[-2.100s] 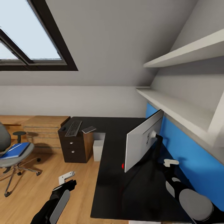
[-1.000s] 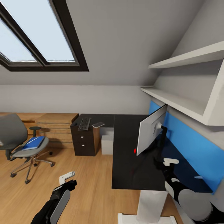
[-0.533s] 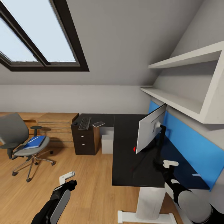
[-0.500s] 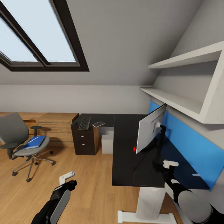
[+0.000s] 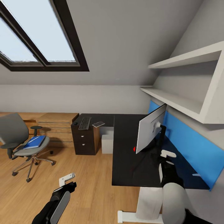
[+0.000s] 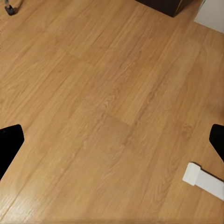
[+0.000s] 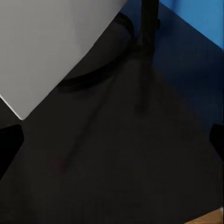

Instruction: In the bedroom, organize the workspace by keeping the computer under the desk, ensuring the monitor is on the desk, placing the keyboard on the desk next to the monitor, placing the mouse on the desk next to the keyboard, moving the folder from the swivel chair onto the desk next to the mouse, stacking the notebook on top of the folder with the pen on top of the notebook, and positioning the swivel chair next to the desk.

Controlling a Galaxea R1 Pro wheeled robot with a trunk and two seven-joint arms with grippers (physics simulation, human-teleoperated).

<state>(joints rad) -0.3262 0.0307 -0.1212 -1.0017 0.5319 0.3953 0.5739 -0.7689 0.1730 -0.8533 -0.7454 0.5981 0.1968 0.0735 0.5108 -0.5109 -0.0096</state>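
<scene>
The right tool (image 5: 168, 153), fingers apart and empty, hovers over the desk (image 5: 130, 161) just behind the monitor (image 5: 151, 132).

Daylight enters through the skylight (image 5: 37, 34), whose panes are washed out to pale blue-white. The room is evenly and softly lit, with faint shadows under the wall shelves (image 5: 177, 99) and the swivel chair (image 5: 25, 140). The glossy black tabletop (image 5: 127, 149) mirrors the blue wall panel (image 5: 189, 146) and the monitor (image 5: 151, 132). The render is slightly soft, straight lines slanting toward the edges. In the left wrist view the wooden floor (image 6: 107, 107) shows a pale sheen.
</scene>
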